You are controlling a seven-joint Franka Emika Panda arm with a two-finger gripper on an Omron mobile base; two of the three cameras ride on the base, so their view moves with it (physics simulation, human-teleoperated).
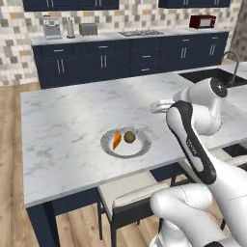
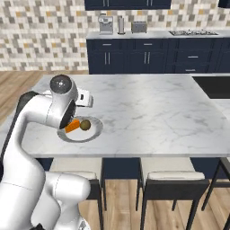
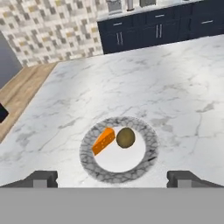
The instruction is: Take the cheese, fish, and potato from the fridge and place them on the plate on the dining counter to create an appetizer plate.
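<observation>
Marble table (image 1: 62, 125) spreads under my arm. Plate (image 3: 146, 135) sits near front edge, directly below and ahead of jaws (image 3: 112, 178). Jaws spread wide, tips flanking plate, nothing held. Cheese (image 3: 103, 141) lies touching potato (image 3: 125, 137) on plate, wedge angled toward rim. I judge fish is left to fetch; I see none here.
</observation>
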